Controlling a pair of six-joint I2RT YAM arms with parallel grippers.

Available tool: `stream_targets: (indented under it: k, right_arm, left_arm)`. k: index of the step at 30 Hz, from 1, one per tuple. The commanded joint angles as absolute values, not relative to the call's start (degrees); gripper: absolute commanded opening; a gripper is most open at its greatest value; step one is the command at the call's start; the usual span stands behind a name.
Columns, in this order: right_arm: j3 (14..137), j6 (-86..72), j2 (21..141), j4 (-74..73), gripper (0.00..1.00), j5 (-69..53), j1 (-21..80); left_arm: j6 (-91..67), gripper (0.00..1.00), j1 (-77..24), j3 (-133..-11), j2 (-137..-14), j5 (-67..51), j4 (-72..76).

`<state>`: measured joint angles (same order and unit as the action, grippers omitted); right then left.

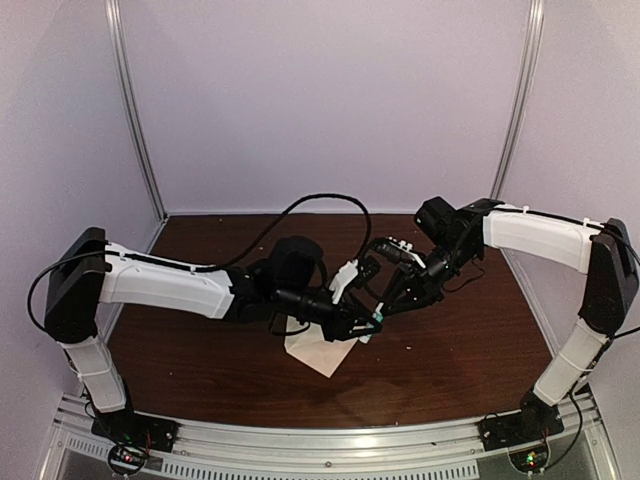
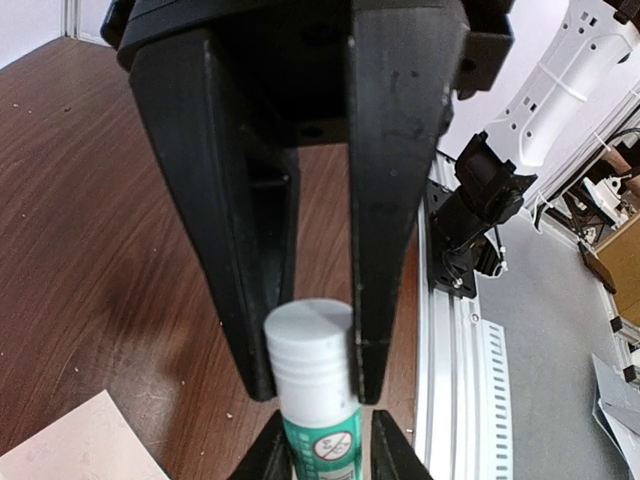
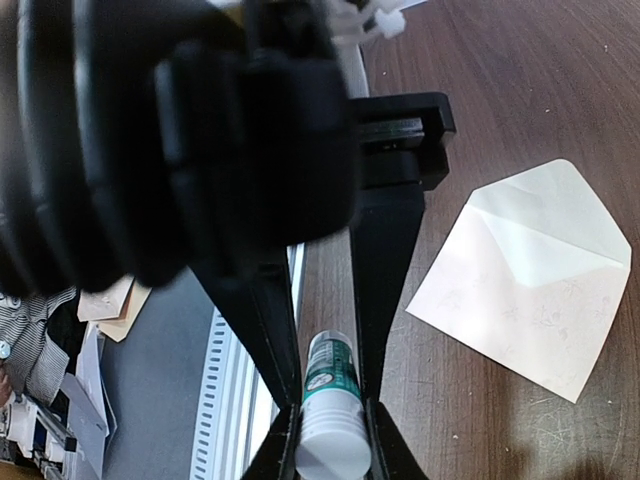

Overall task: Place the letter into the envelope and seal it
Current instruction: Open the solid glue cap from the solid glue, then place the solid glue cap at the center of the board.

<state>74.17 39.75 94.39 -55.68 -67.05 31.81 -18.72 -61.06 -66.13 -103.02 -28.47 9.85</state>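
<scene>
Above tabletop (image 1: 450, 350) centre: glue stick (image 2: 320, 425). Left gripper (image 2: 312, 385) clamped on green barrel; right gripper (image 3: 330, 400) clamped on white cap. Envelope (image 3: 530, 290) flat beneath, flap open; letter not discernible. Uncapping advice: pull straight along axis, barrel firm.

The envelope (image 3: 520, 300) — cream paper, faintly patterned — lies flat and askew on the dark wooden table (image 3: 560, 80), its pointed triangular flap opened out away from the body.
</scene>
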Motion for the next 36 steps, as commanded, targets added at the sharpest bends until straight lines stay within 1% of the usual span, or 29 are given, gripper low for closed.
stream_targets:
  k: [1, 4, 6, 9, 13, 15, 17, 19, 22, 26, 29, 31, 36]
  right_arm:
    - [73.48, 39.20, 93.08, -54.93, 0.04, -67.87, 32.15]
    - [73.15, 39.29, 93.08, -54.81, 0.04, -67.60, 32.12]
    - [73.04, 39.58, 93.14, -54.86, 0.04, -67.36, 32.13]
    - [75.10, 45.48, 93.52, -59.58, 0.04, -65.85, 32.05]
    - [85.24, 61.70, 93.76, -75.01, 0.02, -61.16, 29.70]
    - [90.92, 64.87, 93.08, -79.23, 0.02, -59.45, 27.30]
    - [94.70, 65.56, 92.47, -80.37, 0.02, -58.42, 24.29]
    - [95.64, 65.46, 92.26, -80.14, 0.02, -57.57, 22.41]
    - [92.49, 65.34, 92.34, -79.82, 0.03, -58.35, 20.62]
    - [83.35, 57.10, 91.59, -70.42, 0.04, -58.70, 18.50]
    - [73.89, 46.12, 89.64, -55.92, 0.05, -51.14, 17.30]
    - [68.58, 40.61, 89.13, -47.78, 0.06, -42.76, 17.14]
    - [62.92, 36.32, 90.06, -39.82, 0.05, -31.27, 17.05]
  left_arm:
    - [-18.11, 0.23, -60.73, -68.03, -103.69, -29.98, 13.11]
    - [-18.02, 0.17, -60.73, -68.03, -103.64, -30.63, 13.67]
    - [-17.81, 0.10, -60.69, -67.95, -103.86, -31.65, 14.17]
    - [-17.32, 0.01, -60.57, -67.74, -104.10, -33.63, 14.91]
    - [-16.34, 0.00, -59.96, -67.07, -104.46, -35.95, 14.79]
    - [-15.09, 0.00, -59.73, -67.05, -104.50, -37.00, 13.50]
    - [-13.74, 0.00, -59.52, -67.09, -104.55, -36.98, 11.85]
    - [-12.97, 0.00, -59.23, -67.25, -104.41, -36.38, 10.45]
    - [-12.75, 0.00, -58.90, -66.65, -104.02, -35.50, 10.36]
    - [-12.88, 0.00, -58.89, -66.30, -103.52, -34.67, 10.34]
    - [-12.76, 0.00, -58.82, -65.72, -102.59, -33.36, 9.90]
    - [-12.42, 0.00, -58.54, -65.25, -101.67, -32.08, 9.35]
    - [-12.88, 0.00, -57.71, -63.30, -98.80, -27.96, 9.74]
